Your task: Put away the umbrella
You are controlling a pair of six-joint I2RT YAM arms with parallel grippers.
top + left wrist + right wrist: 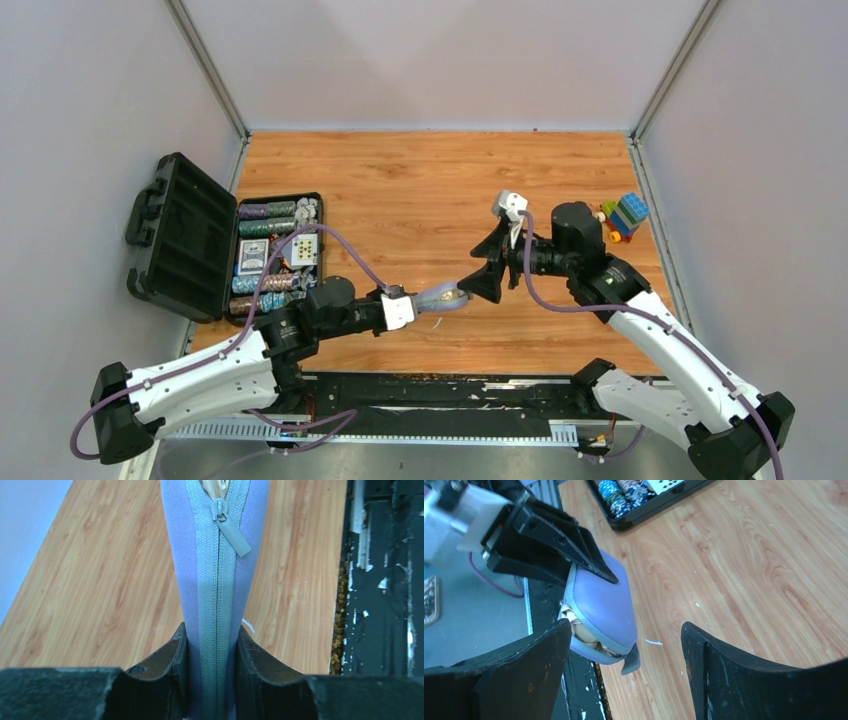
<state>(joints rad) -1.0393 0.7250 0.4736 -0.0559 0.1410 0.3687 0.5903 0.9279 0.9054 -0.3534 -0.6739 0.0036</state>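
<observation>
In the top view, the left gripper (425, 302) is clamped on one end of a lilac case (445, 297) just below the middle of the frame. The right gripper (487, 272) is just to its right, over the wooden table (420, 180). An open chip box (272, 256) lies at the left and toy blocks (626, 214) at the right. In the left wrist view, both fingers pinch the case at lower centre. Its zipper pull (232, 532) hangs near the top, and above it the zip is parted on the beige umbrella (214, 487) tucked inside. In the right wrist view, the right gripper's jaws stand wide apart along the bottom edge, holding nothing. The case's open end sits just beside the frame-left finger, with crumpled umbrella fabric showing in its mouth.
</observation>
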